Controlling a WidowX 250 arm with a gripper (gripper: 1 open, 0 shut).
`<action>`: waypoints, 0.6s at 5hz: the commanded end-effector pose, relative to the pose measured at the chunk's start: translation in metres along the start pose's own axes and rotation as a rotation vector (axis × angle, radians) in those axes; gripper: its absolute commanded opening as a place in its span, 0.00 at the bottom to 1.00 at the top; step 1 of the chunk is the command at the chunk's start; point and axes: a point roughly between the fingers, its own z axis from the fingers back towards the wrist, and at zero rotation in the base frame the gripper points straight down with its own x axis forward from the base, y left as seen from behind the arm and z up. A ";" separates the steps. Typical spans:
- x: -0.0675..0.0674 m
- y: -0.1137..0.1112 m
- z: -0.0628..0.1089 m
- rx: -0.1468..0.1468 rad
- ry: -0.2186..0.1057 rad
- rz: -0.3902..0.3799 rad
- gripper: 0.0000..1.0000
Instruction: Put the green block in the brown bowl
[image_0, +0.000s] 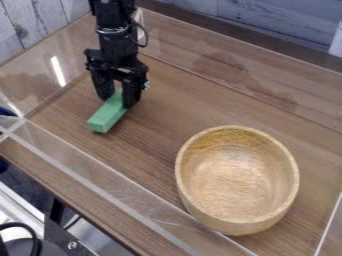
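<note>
The green block (106, 118) is held close to the wooden table at the left, its long side running toward the front left. My gripper (118, 97) points straight down over the block's far end and is closed on it, with one black finger (102, 90) on each side of that end. The block is held by its far end. The brown bowl (238, 214) stands empty at the front right, well away from the block and the gripper.
Clear plastic walls (80, 175) fence the table (214, 90) along the front and the left side. Bare wood stretches between the block and the bowl.
</note>
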 end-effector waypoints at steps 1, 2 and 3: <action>0.010 0.003 0.039 0.038 -0.106 0.001 1.00; 0.007 -0.002 0.059 0.036 -0.141 0.002 1.00; 0.002 -0.007 0.082 0.030 -0.175 -0.001 1.00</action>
